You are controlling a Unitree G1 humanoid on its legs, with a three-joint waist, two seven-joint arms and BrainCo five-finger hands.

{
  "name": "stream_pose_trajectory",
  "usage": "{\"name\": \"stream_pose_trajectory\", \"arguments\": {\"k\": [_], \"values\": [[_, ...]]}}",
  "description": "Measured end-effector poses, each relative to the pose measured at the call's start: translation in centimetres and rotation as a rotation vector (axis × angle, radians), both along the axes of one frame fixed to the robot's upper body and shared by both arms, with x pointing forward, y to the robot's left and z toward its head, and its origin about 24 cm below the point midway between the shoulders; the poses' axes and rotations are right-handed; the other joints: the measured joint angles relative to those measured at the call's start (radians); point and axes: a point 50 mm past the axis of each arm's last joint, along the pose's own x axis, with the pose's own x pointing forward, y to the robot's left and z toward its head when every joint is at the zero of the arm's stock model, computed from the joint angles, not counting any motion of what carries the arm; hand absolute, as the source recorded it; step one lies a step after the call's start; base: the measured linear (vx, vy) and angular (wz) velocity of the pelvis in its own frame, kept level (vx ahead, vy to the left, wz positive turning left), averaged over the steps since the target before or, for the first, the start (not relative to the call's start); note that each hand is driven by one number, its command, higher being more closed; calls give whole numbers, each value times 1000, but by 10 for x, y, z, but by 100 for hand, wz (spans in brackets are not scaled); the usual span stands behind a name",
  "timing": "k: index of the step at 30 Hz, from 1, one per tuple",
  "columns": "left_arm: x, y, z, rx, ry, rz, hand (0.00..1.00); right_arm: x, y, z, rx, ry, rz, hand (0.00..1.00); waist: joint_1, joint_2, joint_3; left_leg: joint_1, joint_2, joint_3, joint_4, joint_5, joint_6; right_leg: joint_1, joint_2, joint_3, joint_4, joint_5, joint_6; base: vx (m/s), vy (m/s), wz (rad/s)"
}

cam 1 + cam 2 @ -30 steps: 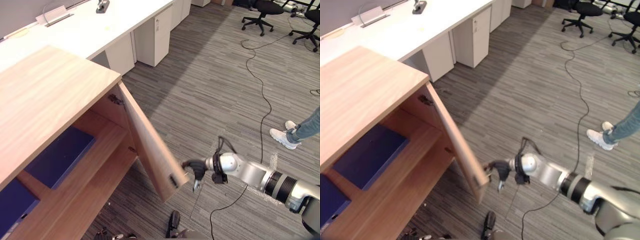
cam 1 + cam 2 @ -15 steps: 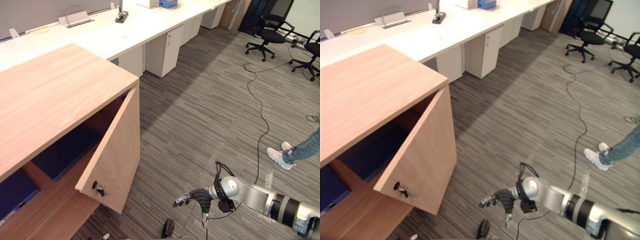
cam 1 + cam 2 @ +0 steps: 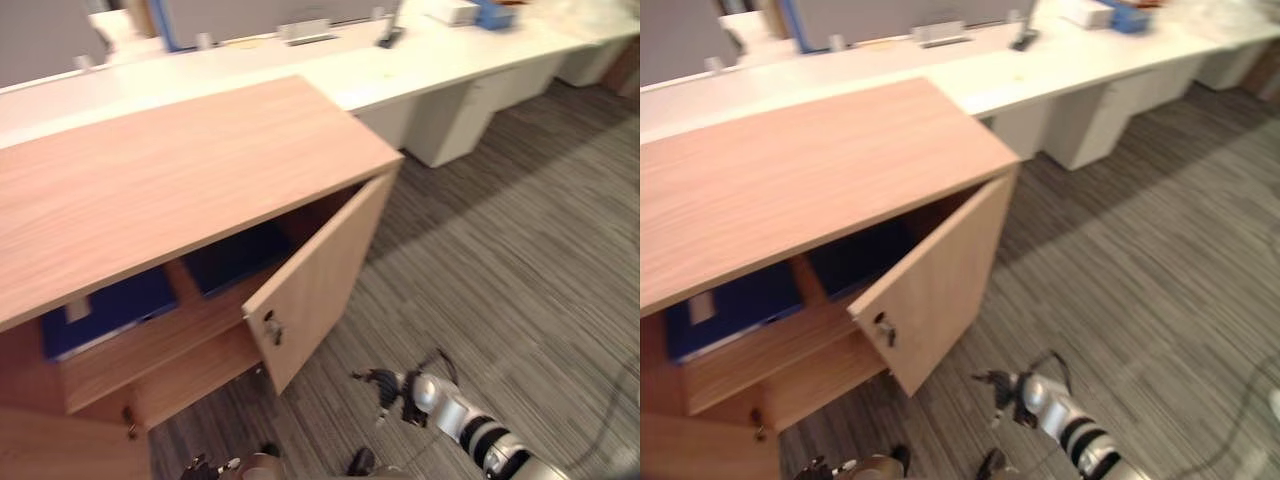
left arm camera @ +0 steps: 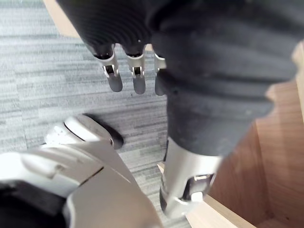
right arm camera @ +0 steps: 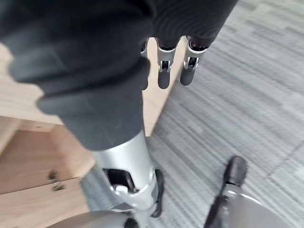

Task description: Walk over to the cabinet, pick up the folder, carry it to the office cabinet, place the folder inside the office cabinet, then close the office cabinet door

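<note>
The wooden office cabinet (image 3: 180, 180) stands in front of me with its right door (image 3: 320, 290) ajar at an angle, knob (image 3: 270, 328) facing out. Inside on the shelf lie two dark blue folders, one at the left (image 3: 105, 305) and one behind the door (image 3: 235, 262). My right hand (image 3: 385, 383) hangs low over the carpet, to the right of the door's lower edge and apart from it, fingers (image 5: 164, 76) relaxed and holding nothing. My left hand (image 4: 133, 71) hangs open over the carpet beside the cabinet's wood.
A second wooden door panel (image 3: 60, 450) stands open at the lower left. A long white desk (image 3: 420, 70) with drawer units (image 3: 450, 120) runs behind the cabinet. Grey carpet (image 3: 540, 280) spreads to the right.
The right hand has come off the door's edge and dropped towards the floor. The door has swung from wide open to partly shut. The camera has turned left.
</note>
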Motion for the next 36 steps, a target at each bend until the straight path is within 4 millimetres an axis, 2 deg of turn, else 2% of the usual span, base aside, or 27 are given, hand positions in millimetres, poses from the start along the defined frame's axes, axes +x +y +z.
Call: {"name": "stream_pose_trajectory", "arguments": {"k": [1, 2, 3, 4, 5, 6, 10, 13, 17, 18, 20, 21, 22, 23, 24, 26, 27, 28, 30, 31, 32, 33, 36], "values": [[1, 3, 1, 26, 9, -40, 0, -12, -13, -12, -32, 26, -117, 0, -7, -9, 1, -9, -19, -46, -5, 14, 2, -16, 16, 196, 13, -54, 33, 42, 101, 131], [1, 4, 1, 33, 13, -50, 0, -17, -17, -16, -37, 35, -163, 0, -12, -13, 0, -18, -30, -67, -4, 19, 0, -15, 22, 262, 9, -72, 47, 115, -11, 129], [2, 6, 2, 47, 16, -70, 0, -39, -30, -29, -44, 89, -310, 0, -17, -28, 6, -32, -60, -112, 3, 35, -15, 3, 32, 407, -26, -97, 85, 84, -36, 104], [4, 6, 2, 54, 14, -82, 0, -48, -35, -34, -52, 115, -367, 0, -19, -34, 7, -39, -73, -130, 13, 34, -17, 20, 23, 432, -47, -104, 92, 141, -119, 117], [5, 9, 3, 71, 15, -98, 0, -68, -40, -43, -58, 167, -471, 0, -18, -33, 10, -54, -88, -159, 26, 29, -27, 60, 12, 441, -92, -123, 111, 125, -169, 72], [4, 9, 3, 78, 22, -99, 0, -78, -41, -48, -45, 180, -563, 0, -23, -32, 11, -60, -81, -173, 25, 28, -35, 75, 15, 417, -123, -135, 115, 162, -253, 57], [0, 10, 2, 84, 31, -64, 0, -98, -43, -54, -11, 191, -732, 0, -57, -30, 4, -41, -23, -232, -2, 28, -71, 120, 66, 347, -143, -141, 100, 60, -183, 35], [0, 10, 2, 88, 29, -49, 0, -114, -46, -58, -12, 219, -794, 0, -60, -29, 2, -32, 5, -270, -28, 43, -96, 143, 94, 309, -159, -140, 86, 2, -138, 34], [0, 10, 2, 91, 27, -39, 0, -124, -44, -61, 24, 235, -881, 0, -58, -30, 2, -53, 12, -285, 3, 43, -109, 149, 112, 277, -150, -142, 67, -25, -109, 27], [2, 10, 3, 94, 19, -41, 0, -123, -42, -61, 35, 232, -898, 0, -65, -30, 3, -78, 3, -252, 40, 43, -110, 151, 108, 254, -142, -144, 64, -59, -30, 56], [5, 11, 4, 98, 8, -41, 0, -123, -40, -61, 58, 230, -941, 0, -68, -33, 10, -114, 5, -103, 80, 58, -90, 159, 91, 215, -134, -146, 58, -71, 7, 61], [9, 11, 5, 98, -7, -37, 0, -124, -36, -62, 77, 236, -961, 0, -69, -40, 20, -139, 33, 91, 166, 26, -46, 161, 78, 188, -134, -143, 53, -94, 60, 61], [10, 11, 5, 108, -9, -33, 0, -127, -35, -63, 89, 242, -994, 0, -69, -33, 18, -171, 76, 277, 316, -40, -28, 174, 74, 161, -134, -145, 54, -76, 57, 63], [10, 12, 6, 114, -8, -37, 0, -126, -34, -63, 95, 239, -1007, 0, -67, -31, 16, -173, 96, 348, 358, -67, -18, 180, 72, 146, -135, -148, 56, -47, 101, 72], [11, 12, 6, 122, -4, -60, 0, -127, -36, -62, 94, 233, -1023, 0, -72, -17, 11, -172, 117, 452, 341, -100, -3, 178, 72, 118, -124, -161, 65, -15, 138, 69], [16, 17, 8, 149, -9, -101, 0, -130, -29, -64, 119, 244, -1060, 0, -63, -55, 13, -153, 50, 464, 228, -56, 20, 156, 27, 103, -109, -167, 74, -13, 156, 60], [15, 17, 8, 158, 2, -138, 0, -133, -27, -65, 131, 247, -1096, 0, -70, -74, 3, -118, -12, 455, 106, -21, 36, 149, -8, 102, -132, -166, 74, 0, 98, 52], [15, 16, 8, 160, 6, -160, 0, -134, -28, -65, 128, 248, -1105, 0, -75, -71, 0, -103, -35, 450, 58, -6, 40, 152, -18, 102, -143, -166, 73, 5, 119, 77], [17, 8, 6, 174, 21, -268, 0, -139, -31, -66, 125, 244, -1154, 0, -103, -50, -14, -57, -105, 396, -101, 93, 62, 177, -41, 83, -180, -166, 73, 35, 113, 94], [17, 7, 7, 178, 23, -285, 0, -139, -31, -66, 123, 242, -1154, 0, -104, -49, -14, -40, -116, 388, -139, 108, 61, 185, -47, 70, -187, -166, 73, 95, 99, 82], [17, 7, 6, 187, 30, -320, 0, -139, -31, -66, 121, 243, -1154, 0, -103, -49, -16, 3, -135, 362, -229, 164, 63, 202, -53, 41, -198, -161, 72, 93, 55, 53], [16, 7, 6, 191, 34, -336, 0, -139, -30, -66, 123, 243, -1154, 0, -103, -50, -14, 2, -141, 344, -232, 184, 69, 213, -55, 26, -200, -160, 77, 107, 39, 63], [18, 6, 7, 201, 35, -383, 0, -137, -28, -66, 127, 244, -1152, 0, -103, -54, -16, 5, -167, 290, -227, 190, 94, 246, -76, -41, -179, -150, 109, 111, 15, 55]]}}
